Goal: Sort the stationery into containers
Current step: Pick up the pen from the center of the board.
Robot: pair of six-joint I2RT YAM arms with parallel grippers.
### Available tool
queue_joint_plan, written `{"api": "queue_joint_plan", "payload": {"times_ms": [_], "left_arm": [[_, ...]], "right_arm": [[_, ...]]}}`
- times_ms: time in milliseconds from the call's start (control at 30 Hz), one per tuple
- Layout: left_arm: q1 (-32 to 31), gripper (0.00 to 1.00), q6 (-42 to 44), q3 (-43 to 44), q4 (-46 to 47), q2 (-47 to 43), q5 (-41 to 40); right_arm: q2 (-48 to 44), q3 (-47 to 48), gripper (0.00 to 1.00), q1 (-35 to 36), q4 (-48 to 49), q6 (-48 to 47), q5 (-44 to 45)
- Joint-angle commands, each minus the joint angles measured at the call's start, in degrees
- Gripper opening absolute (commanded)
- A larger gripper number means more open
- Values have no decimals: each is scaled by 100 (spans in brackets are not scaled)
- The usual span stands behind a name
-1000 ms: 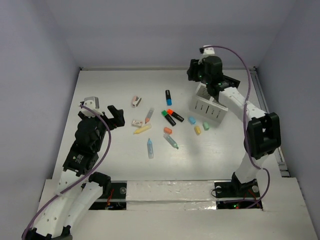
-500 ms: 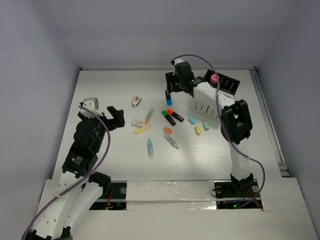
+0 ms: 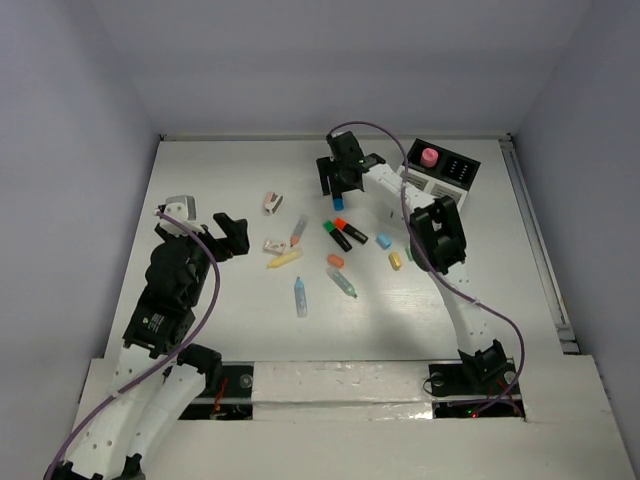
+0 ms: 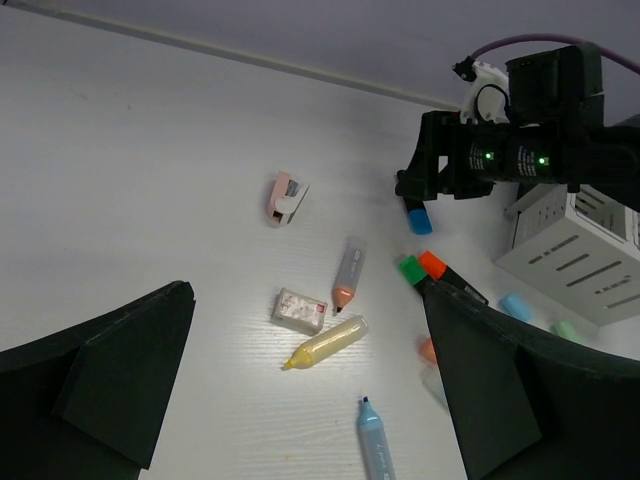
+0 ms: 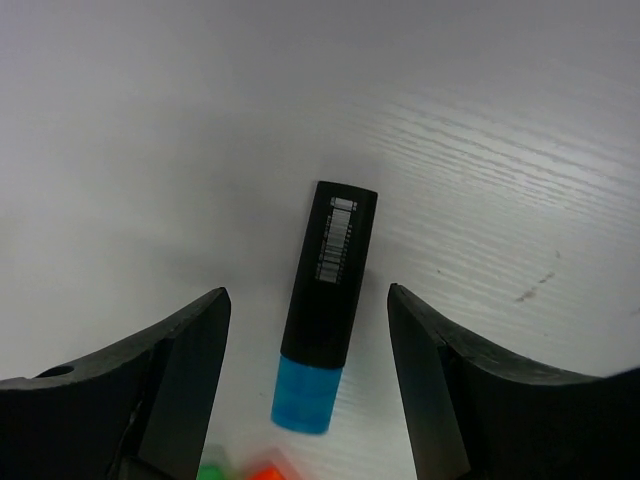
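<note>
White tabletop [image 3: 200, 170], grey walls behind; right gripper [image 3: 338, 189] hangs with fingers spread, one on either side of the blue-capped black highlighter [image 5: 328, 290], neither touching it. Highlighter lies flat on the table in the gap between those fingers, long axis running roughly along them, blue cap toward the wrist, black butt end pointing away. Left gripper [image 3: 206, 217] gapes wide, holding nothing, well apart from that highlighter.

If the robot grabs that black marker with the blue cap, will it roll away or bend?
Probably not bend: the highlighter looks like a hard, straight plastic stick. It looks flattish rather than round, so it likely won't roll far. Its smooth shell could slip if the fingers pinch off-centre.
</note>
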Motion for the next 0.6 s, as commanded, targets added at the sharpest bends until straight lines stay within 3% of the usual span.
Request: {"api": "queue_joint_plan", "payload": {"times_ms": [0, 233, 567], "left_arm": [[-25, 99, 80, 117, 288, -37, 86], [-25, 99, 89, 126, 288, -46, 94], [-78, 99, 98, 126, 297, -46, 94]], "right_arm": [[362, 669, 70, 65, -254, 57, 195], [882, 1286, 66, 65, -395, 5, 450], [1084, 1356, 33, 118, -580, -267, 459]]}}
